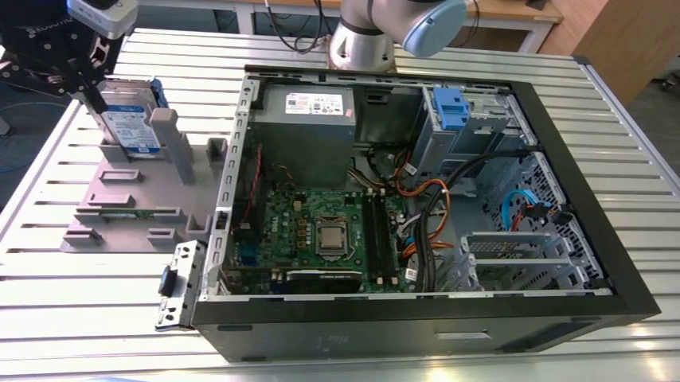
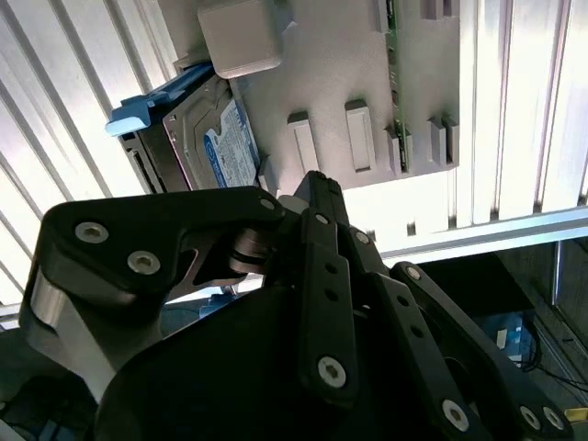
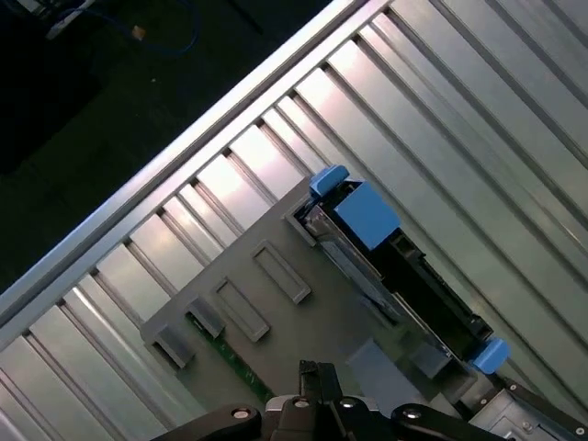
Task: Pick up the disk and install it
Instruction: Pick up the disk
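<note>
A ribbed silver metal surface holds an open black computer case. At the exterior view's left, the flat silver disk, with a white-and-blue label and a blue frame, stands upright in a grey plastic stand. The black gripper hangs just above it. Its jaws are clenched on nothing.

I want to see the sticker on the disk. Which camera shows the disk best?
The second wrist view: the disk shows its silver face, label and blue bracket up close. The exterior view shows it standing upright in the grey stand, partly behind a post. The first wrist view shows its edge and blue bracket.
</note>
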Robot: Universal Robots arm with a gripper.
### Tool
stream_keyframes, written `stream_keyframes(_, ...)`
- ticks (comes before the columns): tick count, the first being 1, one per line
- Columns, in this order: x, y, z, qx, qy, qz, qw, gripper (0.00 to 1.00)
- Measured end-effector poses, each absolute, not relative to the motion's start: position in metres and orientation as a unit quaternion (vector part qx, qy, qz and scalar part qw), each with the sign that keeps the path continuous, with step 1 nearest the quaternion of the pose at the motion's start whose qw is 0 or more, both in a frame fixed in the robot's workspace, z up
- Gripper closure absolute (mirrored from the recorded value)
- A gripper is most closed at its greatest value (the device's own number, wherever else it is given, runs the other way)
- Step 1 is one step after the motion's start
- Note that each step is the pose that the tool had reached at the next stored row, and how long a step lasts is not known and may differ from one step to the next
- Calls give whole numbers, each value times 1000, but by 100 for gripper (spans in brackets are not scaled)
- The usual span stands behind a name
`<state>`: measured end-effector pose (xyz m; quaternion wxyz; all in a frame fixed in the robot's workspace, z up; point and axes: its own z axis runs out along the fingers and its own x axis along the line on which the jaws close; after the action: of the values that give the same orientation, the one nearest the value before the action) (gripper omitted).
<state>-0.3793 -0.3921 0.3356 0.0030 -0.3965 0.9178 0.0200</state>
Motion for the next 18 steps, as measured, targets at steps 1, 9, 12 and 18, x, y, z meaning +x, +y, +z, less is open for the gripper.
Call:
stream_keyframes(1,-379,-392,336,-397,918,20,3,89)
stream_keyframes(9,-379,-392,336,-401,916,20,3,89)
stream_keyframes(12,-379,-392,336,-402,915,20,3,89)
stream_keyframes(18,-379,-392,336,-405,914,20,3,89)
